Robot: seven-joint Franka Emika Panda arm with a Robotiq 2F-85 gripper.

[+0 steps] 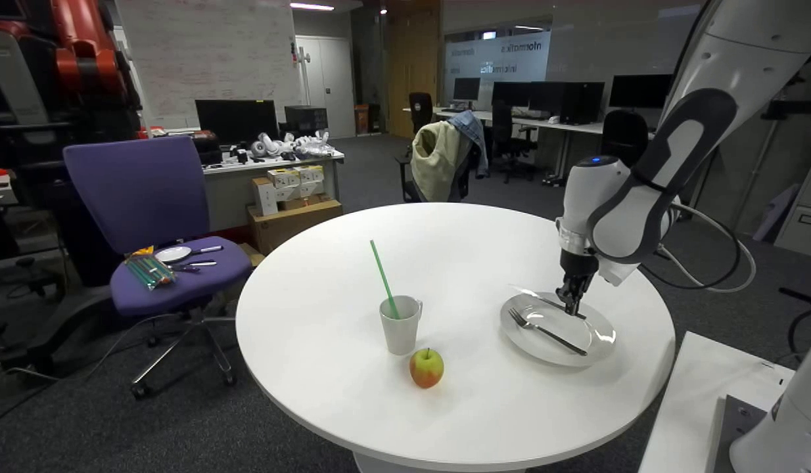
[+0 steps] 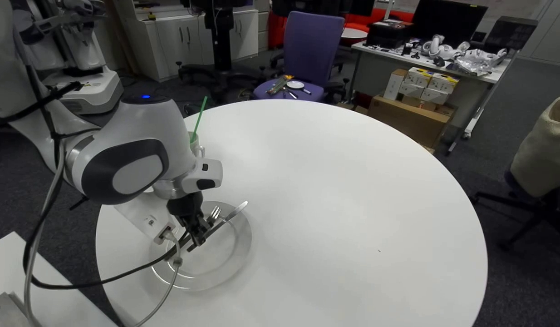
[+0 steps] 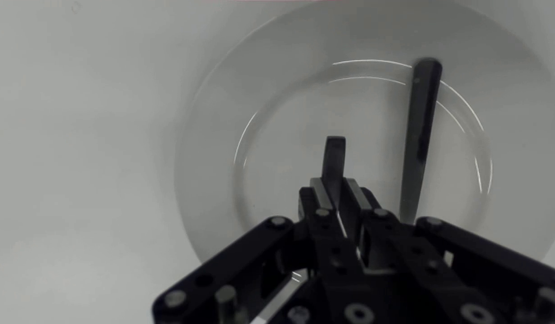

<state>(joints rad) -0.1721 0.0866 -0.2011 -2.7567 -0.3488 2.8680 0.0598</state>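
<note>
My gripper (image 1: 572,307) points down over the clear plate (image 1: 533,351). In the wrist view the fingers (image 3: 335,186) are close together on both sides of a dark knife handle (image 3: 335,153), with no clear gap beside it. The knife blade (image 2: 237,210) sticks out past the plate rim in both exterior views. I cannot tell whether the knife touches the plate. A fork (image 1: 553,336) lies on the plate beside the knife, apart from the fingers. Its handle (image 3: 418,144) shows to the right in the wrist view; its tines are hidden there.
A white cup (image 1: 400,334) with a green straw (image 1: 382,272) and a red-green apple (image 1: 426,369) stand on the round white table (image 1: 313,394). The arm's cable (image 2: 125,274) hangs near the plate. A purple chair (image 1: 142,197) stands beyond the table.
</note>
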